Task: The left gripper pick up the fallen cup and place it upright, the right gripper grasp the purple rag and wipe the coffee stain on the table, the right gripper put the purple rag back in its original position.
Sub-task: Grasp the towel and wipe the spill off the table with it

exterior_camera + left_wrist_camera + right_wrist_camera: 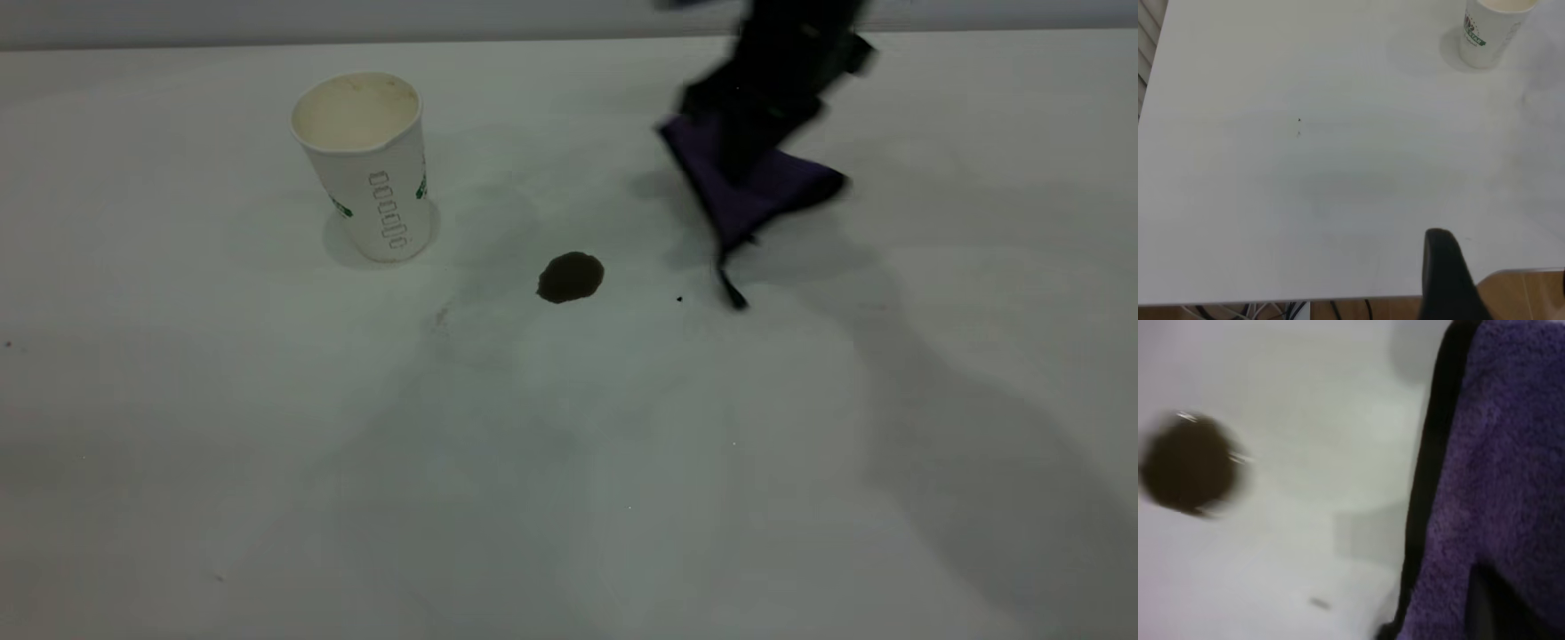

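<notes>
On the white worktop the cup stood upright, mouth up, cream inside showing, with the row of outlined boxes facing the exterior camera and green marks at both sides. Coffee stain lay near the cup, on the right-arm side of it and closer to the exterior camera, apart from the cup's base; it was a round dark brown blot, not touched by anything. A tiny black speck sat between the stain and the rag's hanging loop. Right pincer hung above the worktop at the far right part of the scene, pinching the rag; the cloth drooped below it in a fold, lifted off the surface, with its black loop dangling lowest, just beside the speck and clear of the stain. Rag's shadow fell on the worktop beneath it. Right wrist view showed purple terry with black edging close to the lens, and the stain off to one side, well apart from the cloth. Left pincer was seen only in the left wrist view, as one dark finger at the worktop's edge, well apart from the cup; it was spread open.
</notes>
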`<state>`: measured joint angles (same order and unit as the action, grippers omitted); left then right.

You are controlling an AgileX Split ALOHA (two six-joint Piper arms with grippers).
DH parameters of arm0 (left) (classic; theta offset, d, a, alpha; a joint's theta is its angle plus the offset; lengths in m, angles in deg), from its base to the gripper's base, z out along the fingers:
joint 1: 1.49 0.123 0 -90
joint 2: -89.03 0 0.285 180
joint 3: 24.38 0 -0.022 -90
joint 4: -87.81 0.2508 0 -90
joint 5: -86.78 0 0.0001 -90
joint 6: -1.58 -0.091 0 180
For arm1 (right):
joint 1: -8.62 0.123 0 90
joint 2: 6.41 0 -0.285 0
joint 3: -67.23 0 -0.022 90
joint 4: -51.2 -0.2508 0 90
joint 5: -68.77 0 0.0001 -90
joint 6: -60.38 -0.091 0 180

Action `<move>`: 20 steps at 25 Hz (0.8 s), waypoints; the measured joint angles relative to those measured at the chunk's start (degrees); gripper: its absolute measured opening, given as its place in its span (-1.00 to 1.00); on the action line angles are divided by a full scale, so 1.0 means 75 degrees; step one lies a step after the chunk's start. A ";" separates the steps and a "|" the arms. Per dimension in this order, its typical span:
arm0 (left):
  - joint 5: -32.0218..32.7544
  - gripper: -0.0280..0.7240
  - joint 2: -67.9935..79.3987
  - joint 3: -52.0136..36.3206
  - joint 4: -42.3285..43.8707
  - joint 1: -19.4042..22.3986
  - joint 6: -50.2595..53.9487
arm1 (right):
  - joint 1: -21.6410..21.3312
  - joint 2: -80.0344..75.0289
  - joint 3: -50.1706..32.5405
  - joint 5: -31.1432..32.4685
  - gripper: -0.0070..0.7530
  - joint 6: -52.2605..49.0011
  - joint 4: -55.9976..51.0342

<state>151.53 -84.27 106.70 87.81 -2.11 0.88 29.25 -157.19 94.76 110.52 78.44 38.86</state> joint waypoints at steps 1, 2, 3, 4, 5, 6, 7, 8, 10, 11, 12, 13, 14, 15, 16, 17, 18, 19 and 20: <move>0.0000 0.34 0.0000 0.0000 0.0000 0.0000 0.0000 | 0.0173 0.0009 0.0134 0.0044 -0.80 -0.0054 -0.0014; 0.0000 0.34 0.0000 0.0000 0.0000 0.0000 0.0000 | 0.0384 0.0009 0.0217 0.0107 -0.80 -0.0115 -0.0023; 0.0000 0.34 0.0000 0.0000 0.0000 0.0000 0.0000 | 0.0608 0.0009 0.0269 0.0128 -0.80 -0.0200 -0.0031; 0.0000 0.34 0.0000 0.0000 0.0000 0.0000 0.0000 | 0.0841 0.0009 0.0297 0.0147 -0.80 -0.0276 -0.0031; 0.0000 0.34 0.0000 0.0000 0.0000 0.0000 0.0000 | 0.1039 0.0009 0.0297 0.0147 -0.80 -0.0378 -0.0039; 0.0000 0.34 0.0000 0.0000 0.0000 0.0000 0.0000 | 0.1281 0.0009 0.0297 0.0157 -0.80 -0.0491 -0.0039; 0.0000 0.34 0.0000 0.0000 0.0000 0.0000 0.0000 | 0.1517 -0.0009 0.0297 0.0157 -0.80 -0.0610 -0.0046; 0.0000 0.34 0.0000 0.0000 0.0000 0.0000 0.0000 | 0.1741 -0.0027 0.0297 0.0148 -0.80 -0.0733 -0.0046; 0.0000 0.34 0.0000 0.0000 0.0000 0.0000 0.0000 | 0.2112 -0.0080 0.0297 0.0087 -0.80 -0.0958 -0.0064; 0.0000 0.34 0.0000 0.0000 0.0000 0.0000 0.0000 | 0.2284 -0.0107 0.0297 -0.0005 -0.80 -0.1064 -0.0070; 0.0000 0.34 0.0000 0.0000 0.0000 0.0000 0.0000 | 0.2403 -0.0161 0.0297 -0.0075 -0.80 -0.1146 -0.0070; 0.0000 0.34 0.0000 0.0000 0.0000 0.0000 0.0000 | 0.2522 -0.0225 0.0297 -0.0164 -0.80 -0.1190 -0.0070; 0.0000 0.34 0.0000 0.0000 0.0000 0.0000 0.0000 | 0.2613 -0.0295 0.0297 -0.0277 -0.80 -0.1216 -0.0088; 0.0000 0.34 0.0000 0.0000 0.0000 0.0000 0.0000 | 0.2669 -0.0361 0.0297 -0.0366 -0.80 -0.1246 -0.0097; 0.0000 0.34 0.0000 0.0000 0.0000 0.0000 0.0000 | 0.2690 -0.0447 0.0297 -0.0470 -0.80 -0.1252 -0.0140; 0.0000 0.34 0.0000 0.0000 0.0000 0.0000 0.0000 | 0.2690 -0.0542 0.0297 -0.0565 -0.80 -0.1269 -0.0176; 0.0000 0.34 0.0000 0.0000 0.0000 0.0000 0.0000 | 0.2690 -0.0640 0.0297 -0.0665 -0.80 -0.1302 -0.0212; 0.0000 0.34 0.0000 0.0000 0.0000 0.0000 0.0000 | 0.2673 -0.0721 0.0297 -0.0768 -0.80 -0.1302 -0.0226; 0.0000 0.34 0.0000 0.0000 0.0000 0.0000 0.0000 | 0.2665 -0.0814 0.0297 -0.0890 -0.80 -0.1302 -0.0217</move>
<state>151.53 -84.27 106.70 87.81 -2.11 0.88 49.24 -163.30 96.99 103.85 68.68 37.23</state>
